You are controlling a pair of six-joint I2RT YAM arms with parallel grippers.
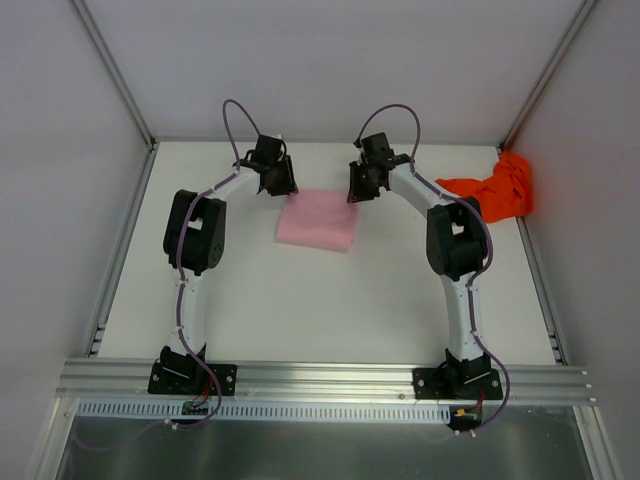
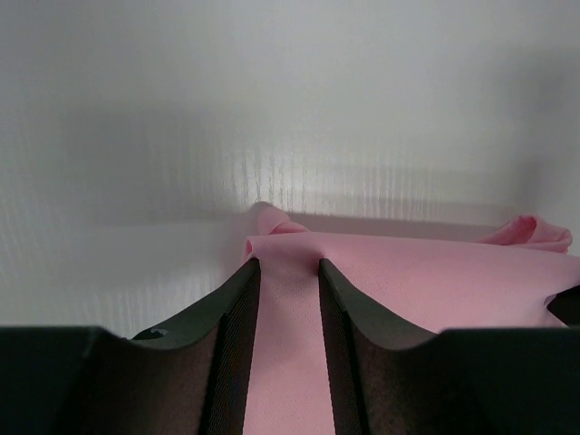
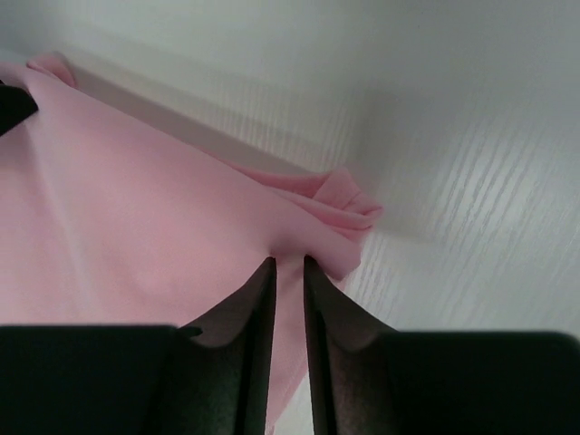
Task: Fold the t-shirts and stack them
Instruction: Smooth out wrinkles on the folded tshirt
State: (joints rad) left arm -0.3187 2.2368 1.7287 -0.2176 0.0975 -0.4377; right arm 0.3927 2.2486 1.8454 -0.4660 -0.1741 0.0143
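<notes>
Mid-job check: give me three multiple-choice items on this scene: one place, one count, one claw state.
1. Where does the orange-red t-shirt lie? A) far right corner of the table B) between the arm bases C) draped over the left arm
2. How many t-shirts show? A) one B) two C) three
3. What is the left claw doing? A) standing open B) pinching the pink t-shirt C) holding the orange-red t-shirt
Answers: 1 A, crumpled at the far right; 2 B, one pink, one orange-red; 3 A, its fingers are parted at the pink cloth.

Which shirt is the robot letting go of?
The pink t-shirt, mid-table: both pairs of jaws are opening at its far corners. The orange t-shirt lies crumpled alone, far right.
</notes>
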